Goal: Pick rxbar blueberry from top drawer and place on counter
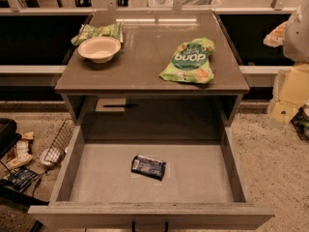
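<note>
Currently, the flat dark blue-black rxbar blueberry (149,166) lies in the open grey top drawer (203,180), lower centre; gripper partly in frame at right edge, jaws open.

Big white lettering on light-green chip bag (189,61), right of centre in upper half of frame, lying on counter (145,76) — reads roughly "buop" as seen; smaller print under it illegible. Pale lettering on dark wrapper of rxbar blueberry (149,166), lower centre, in top drawer (198,178) — too small to read. Nothing legible on green wrinkled packet (99,32), upper left. Partly in frame, at right edge: gripper.
</note>
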Controlling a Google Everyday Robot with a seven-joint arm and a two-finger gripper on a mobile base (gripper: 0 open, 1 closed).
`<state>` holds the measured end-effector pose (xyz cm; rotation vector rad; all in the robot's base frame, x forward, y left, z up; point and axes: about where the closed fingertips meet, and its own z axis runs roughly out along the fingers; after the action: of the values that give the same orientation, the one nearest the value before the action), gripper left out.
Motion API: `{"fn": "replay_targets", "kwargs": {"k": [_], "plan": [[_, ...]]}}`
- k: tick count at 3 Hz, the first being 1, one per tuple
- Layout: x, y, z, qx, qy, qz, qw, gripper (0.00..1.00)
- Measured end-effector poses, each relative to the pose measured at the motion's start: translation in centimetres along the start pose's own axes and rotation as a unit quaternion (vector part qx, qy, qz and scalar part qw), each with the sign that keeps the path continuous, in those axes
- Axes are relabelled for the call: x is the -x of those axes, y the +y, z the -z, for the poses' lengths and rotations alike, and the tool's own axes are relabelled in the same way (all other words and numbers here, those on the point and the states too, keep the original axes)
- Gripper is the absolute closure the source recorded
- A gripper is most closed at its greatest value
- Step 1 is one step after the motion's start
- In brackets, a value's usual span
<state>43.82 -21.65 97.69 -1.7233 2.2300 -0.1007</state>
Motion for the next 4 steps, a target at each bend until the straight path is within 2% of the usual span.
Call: {"fn": "replay_targets", "kwargs": {"k": [1, 2, 3, 4], "plan": [[0.0, 0.0, 0.0, 0.000, 0.000, 0.000, 1.0000, 0.00], [0.3, 0.3, -2.6, 0.006, 0.009, -0.008, 0.9999, 0.00], [2.0, 1.3, -9.0, 0.015, 0.008, -0.014, 0.9998, 0.00], [4.7, 3.1, -14.9, 0.024, -0.017, -0.028, 0.9992, 0.00]]}}
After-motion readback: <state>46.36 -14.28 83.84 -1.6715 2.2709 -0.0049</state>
